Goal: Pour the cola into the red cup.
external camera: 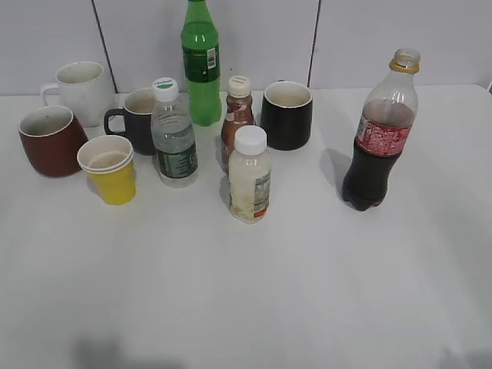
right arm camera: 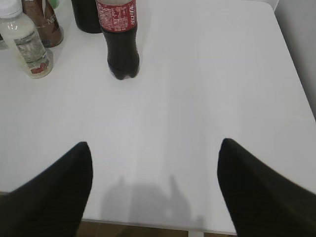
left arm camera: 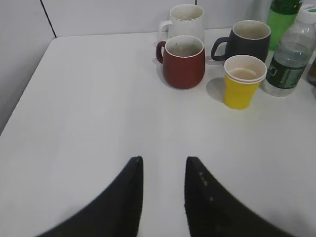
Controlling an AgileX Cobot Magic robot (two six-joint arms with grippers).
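The cola [external camera: 379, 132] stands upright and uncapped on the right of the white table; its lower part shows in the right wrist view [right arm camera: 118, 34]. The red cup [external camera: 51, 141] sits at the far left, also in the left wrist view [left arm camera: 183, 61], upright and empty. My left gripper [left arm camera: 164, 160] is partly open and empty, high over bare table well short of the red cup. My right gripper [right arm camera: 155, 145] is wide open and empty near the table's front edge, well short of the cola. Neither gripper shows in the exterior view.
Near the red cup stand a white mug [external camera: 79, 91], a yellow paper cup [external camera: 109, 169], a black mug [external camera: 138, 119] and a water bottle [external camera: 174, 134]. In the middle stand a green bottle [external camera: 201, 61], a small brown bottle [external camera: 237, 115], a pale drink bottle [external camera: 250, 175] and another black mug [external camera: 287, 114].
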